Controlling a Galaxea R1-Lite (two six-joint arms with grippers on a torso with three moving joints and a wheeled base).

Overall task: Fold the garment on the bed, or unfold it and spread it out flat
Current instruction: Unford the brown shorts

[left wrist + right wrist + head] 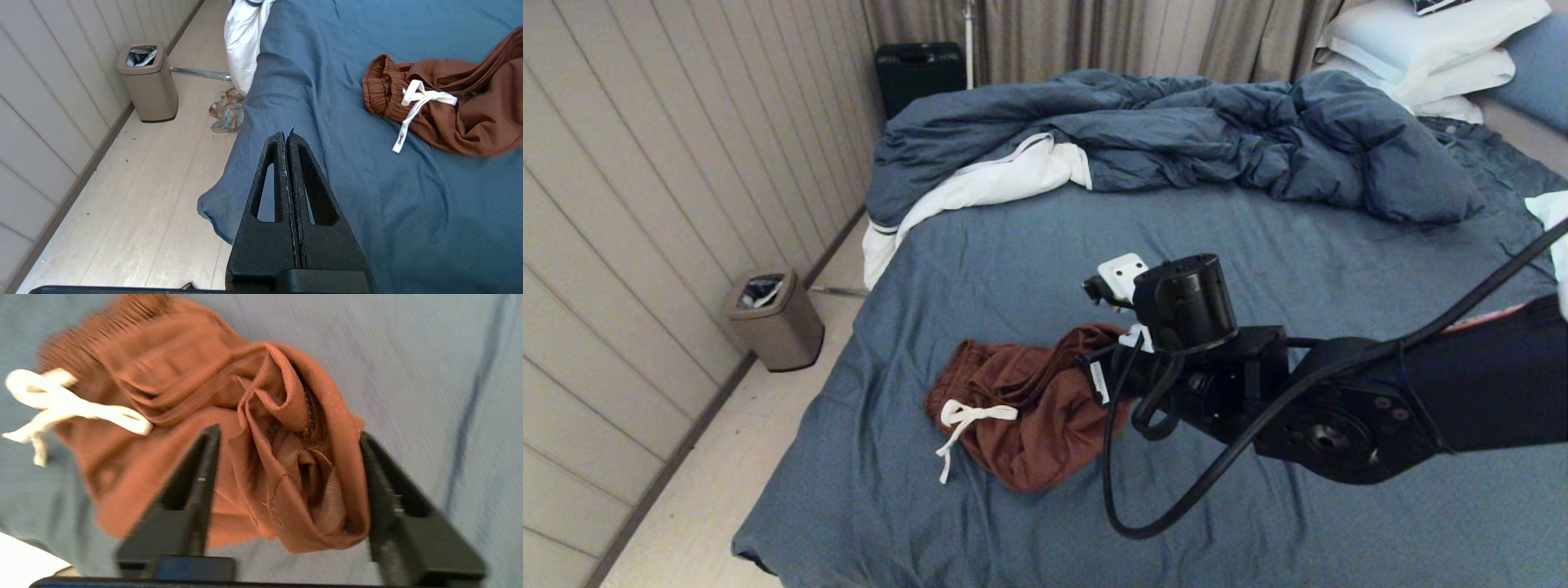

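The rust-brown shorts [1029, 408] lie bunched on the bed's slate-blue sheet [1258, 245], near its front left part. Their gathered waistband and white drawstring [968, 416] point toward the bed's left edge. My right arm [1184, 327] reaches in from the right, over the right end of the shorts. My right gripper [288, 433] is open, with a raised fold of the shorts [286, 465] between its fingers. My left gripper [287, 136] is shut and empty. It hangs over the bed's left edge, short of the shorts [461, 110], and is out of the head view.
A rumpled dark blue duvet [1176, 131] with white lining fills the far part of the bed, with white pillows [1429, 41] at the back right. A tan bin [772, 318] and a crumpled cloth [226, 112] are on the floor at the left, and a dark case [919, 73] stands by the curtain.
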